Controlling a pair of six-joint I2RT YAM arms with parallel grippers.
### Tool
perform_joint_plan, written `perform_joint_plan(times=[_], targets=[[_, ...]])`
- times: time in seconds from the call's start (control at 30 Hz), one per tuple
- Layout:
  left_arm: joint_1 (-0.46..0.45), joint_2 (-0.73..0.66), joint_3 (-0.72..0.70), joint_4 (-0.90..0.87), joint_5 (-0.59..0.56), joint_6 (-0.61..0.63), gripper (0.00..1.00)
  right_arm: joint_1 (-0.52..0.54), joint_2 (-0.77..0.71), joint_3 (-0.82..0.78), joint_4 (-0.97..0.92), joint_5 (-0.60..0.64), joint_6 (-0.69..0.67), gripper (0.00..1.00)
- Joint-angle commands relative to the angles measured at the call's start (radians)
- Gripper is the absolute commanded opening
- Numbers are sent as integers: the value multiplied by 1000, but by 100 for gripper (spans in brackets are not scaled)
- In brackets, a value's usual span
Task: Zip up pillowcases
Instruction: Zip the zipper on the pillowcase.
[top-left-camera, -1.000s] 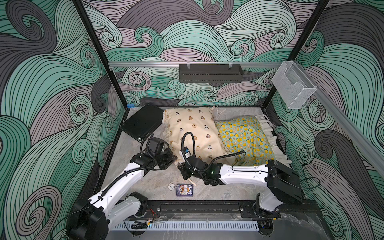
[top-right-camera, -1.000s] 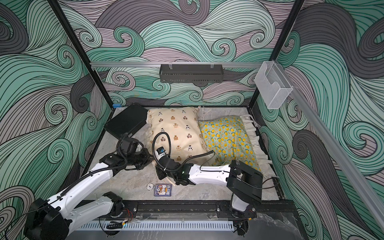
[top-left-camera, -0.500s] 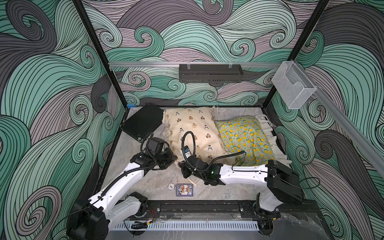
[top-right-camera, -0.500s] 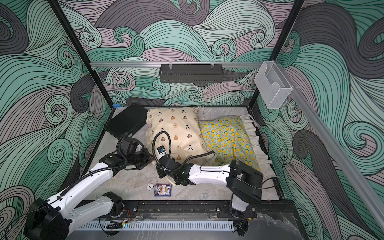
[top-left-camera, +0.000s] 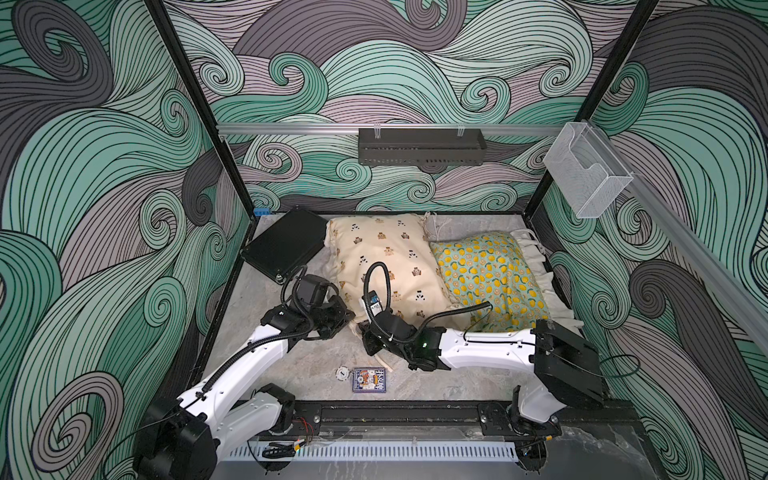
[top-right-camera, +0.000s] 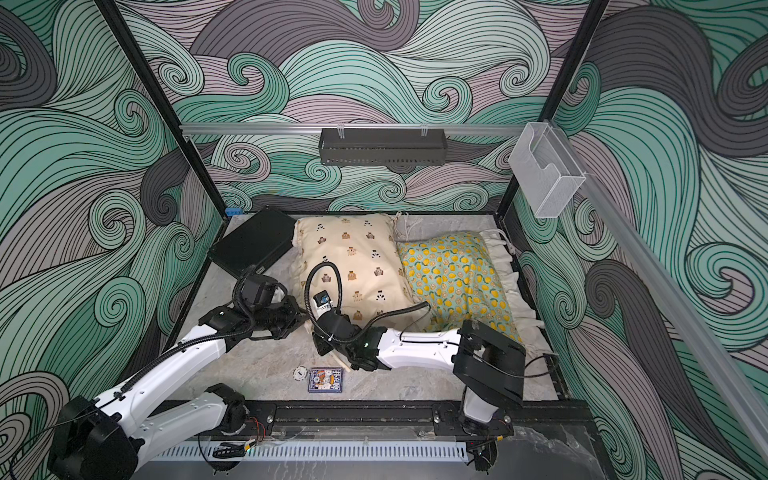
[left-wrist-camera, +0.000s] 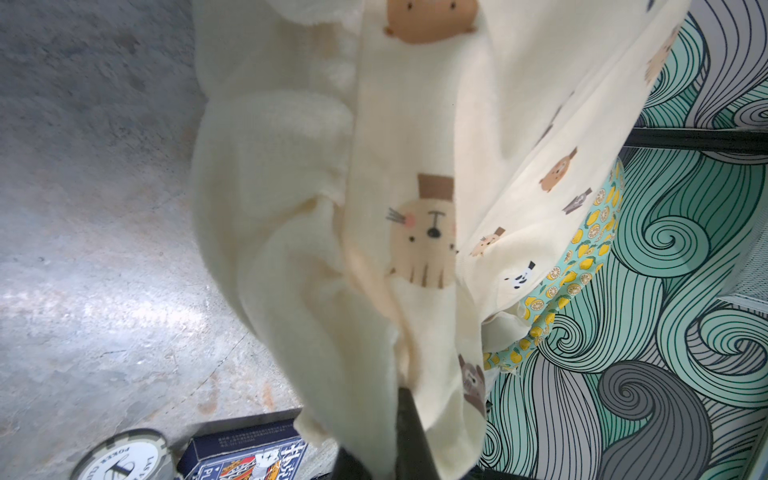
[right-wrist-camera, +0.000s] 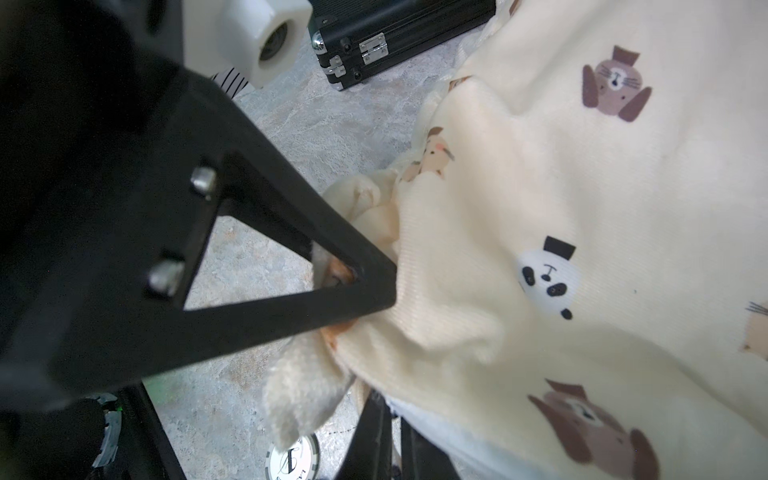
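At seven o'clock, the cream pillowcase (top-left-camera: 386, 257) is clamped by the left end effector (right-wrist-camera: 374, 286). Its edge is pinched by the right end effector (right-wrist-camera: 392, 419).

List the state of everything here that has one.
Left gripper: shut on bear pillowcase.
Right gripper: shut on bear pillowcase.
Bear pillowcase: stuffed, near corner pinched.
Lemon pillowcase: stuffed, not gripped.
Black case: closed.
Card box: lying flat.
Poker chip: lying flat.

Left tool (left-wrist-camera: 395, 415) pinching cream pillowcase (left-wrist-camera: 415, 166); card box (left-wrist-camera: 249, 457), poker chip (left-wrist-camera: 124, 457) near.
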Motion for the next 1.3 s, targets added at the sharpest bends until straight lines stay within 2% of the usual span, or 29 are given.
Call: perform_joint_plan(times=[0.0,0.43,0.7,1.27], targets=[[-3,0,41,-10,3,17,0,5,13,-3,14,10,3,9],[12,-36,46,-33,-77,27,0,5,-11,-4,-32,-66,43,3],[46,-88,51,-60,-112,73,0,5,-16,-1,-67,-93,71,2],[147,-84,73,-91,-88,127,0,5,-57,-8,-116,-85,74,2]])
